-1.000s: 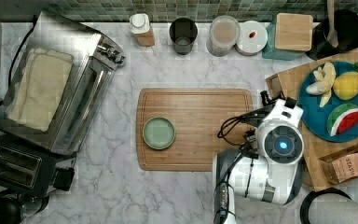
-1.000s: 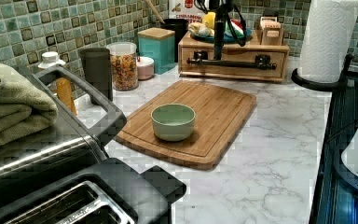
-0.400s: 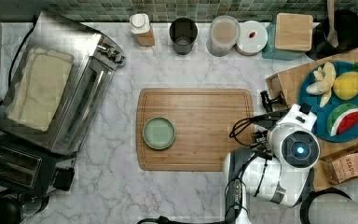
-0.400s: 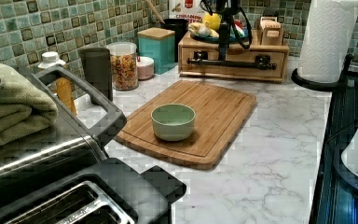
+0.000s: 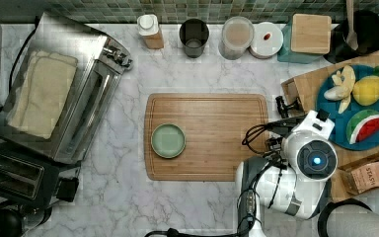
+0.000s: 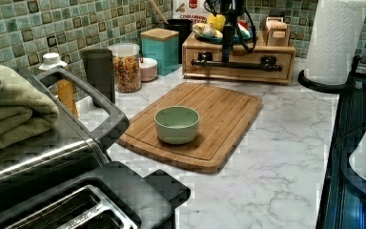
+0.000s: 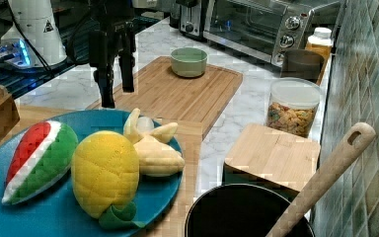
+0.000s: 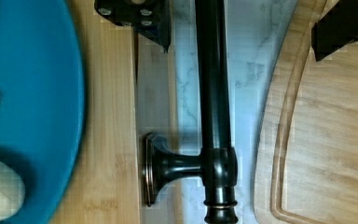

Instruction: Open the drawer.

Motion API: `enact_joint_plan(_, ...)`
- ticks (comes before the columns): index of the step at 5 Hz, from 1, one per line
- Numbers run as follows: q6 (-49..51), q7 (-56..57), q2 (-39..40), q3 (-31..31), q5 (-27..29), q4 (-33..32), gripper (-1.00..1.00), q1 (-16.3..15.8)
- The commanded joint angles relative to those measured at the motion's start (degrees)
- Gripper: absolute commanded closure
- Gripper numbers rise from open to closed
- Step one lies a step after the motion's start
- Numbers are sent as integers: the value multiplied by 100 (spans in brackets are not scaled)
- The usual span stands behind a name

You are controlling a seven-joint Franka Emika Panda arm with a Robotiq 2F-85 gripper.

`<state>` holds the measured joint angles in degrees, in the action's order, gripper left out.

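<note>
The drawer sits shut in the wooden stand, at the far end of the cutting board from the green bowl, with a narrow strip of marble counter between board and drawer front. Its long black bar handle runs parallel to the near edge of the cutting board, standing off the drawer face on short posts.

The gripper hangs directly above that handle, fingers pointing down. They are spread apart, one finger on the drawer side of the bar and the other out over the cutting board, so the bar lies in the gap between them and crosses it squarely. In the right view the fingertips hover above the board's edge, beside the blue fruit plate, not touching anything I can make out.

The matter, as I judge it, is height: the bar lies below the fingers, so they would need to drop around it and close. The pull would then go straight toward the cutting board, at right angles to the handle's length.
</note>
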<state>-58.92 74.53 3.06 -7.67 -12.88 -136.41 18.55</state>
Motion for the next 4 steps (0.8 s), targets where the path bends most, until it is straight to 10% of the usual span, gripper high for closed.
enact_joint_plan(1, -666, 1095, 627, -72, 780, 66, -100, 279)
enact_joint_plan(4, -1061, 535, 624, -237, 654, -320, -100, 117)
